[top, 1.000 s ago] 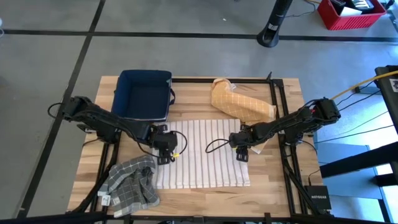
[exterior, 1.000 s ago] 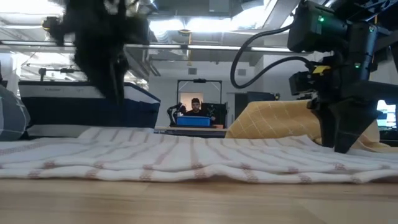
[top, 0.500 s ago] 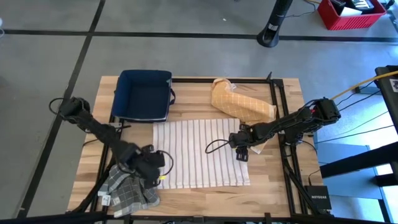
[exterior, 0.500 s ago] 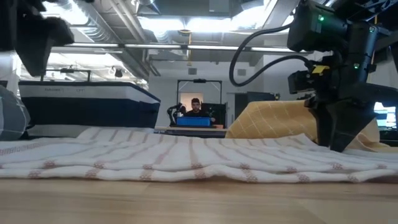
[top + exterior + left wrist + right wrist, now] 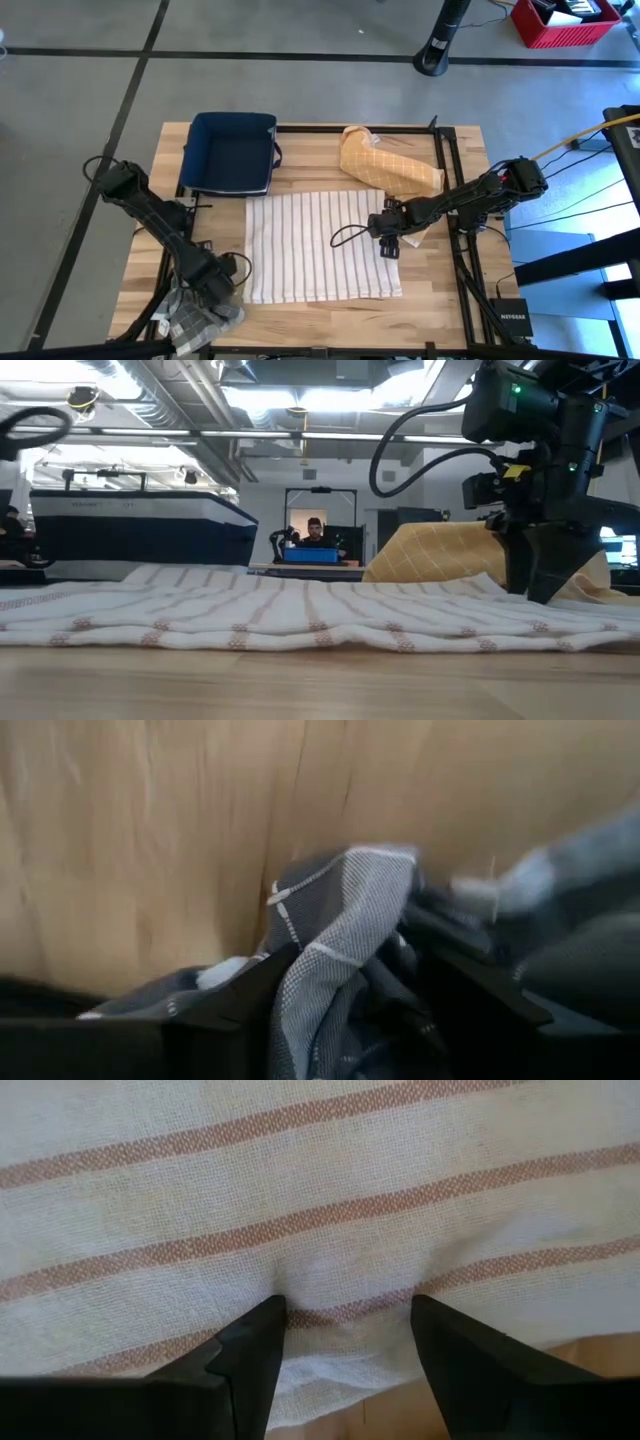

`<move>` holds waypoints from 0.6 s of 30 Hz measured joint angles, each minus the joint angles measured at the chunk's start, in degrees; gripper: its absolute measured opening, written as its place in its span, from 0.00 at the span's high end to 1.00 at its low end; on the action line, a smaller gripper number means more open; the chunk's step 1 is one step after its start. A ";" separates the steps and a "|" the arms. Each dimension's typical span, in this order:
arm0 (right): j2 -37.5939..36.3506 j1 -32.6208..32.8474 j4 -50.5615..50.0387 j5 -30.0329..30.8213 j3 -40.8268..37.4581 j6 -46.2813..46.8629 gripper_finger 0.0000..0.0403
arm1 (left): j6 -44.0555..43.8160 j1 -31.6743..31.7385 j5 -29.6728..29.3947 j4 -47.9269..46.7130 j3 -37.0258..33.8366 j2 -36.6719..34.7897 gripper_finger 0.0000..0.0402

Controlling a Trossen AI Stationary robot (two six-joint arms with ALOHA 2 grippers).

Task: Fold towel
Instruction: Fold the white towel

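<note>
I had the right gripper (image 5: 389, 249) open, pressed on the striped towel's (image 5: 315, 245) right edge, left gripper (image 5: 212, 288) open over the grey cloth (image 5: 196, 316) lower left.

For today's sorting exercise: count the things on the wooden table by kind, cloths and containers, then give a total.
Cloths: 3, namely the white striped towel spread flat, the crumpled grey checked cloth, and the yellow quilted cloth bundle.
Containers: 1, the dark blue square fabric bin.
Total: 4.

Towel (image 5: 320, 245) lies mid-table (image 5: 440, 300), bin (image 5: 232, 152) behind, cloth (image 5: 195, 318) front-left.
</note>
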 joint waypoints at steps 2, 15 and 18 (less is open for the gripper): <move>-0.01 -0.02 0.60 0.84 0.00 -0.57 0.45 | 1.40 0.65 0.00 -0.47 0.36 -0.04 0.50; 0.07 -0.02 -4.06 -4.74 4.48 -0.18 0.45 | 14.27 8.00 -32.09 -6.91 17.10 -3.23 0.51; 0.04 0.00 -3.91 -4.76 5.23 -0.18 0.45 | 20.46 10.07 -43.93 0.87 13.94 -3.14 0.51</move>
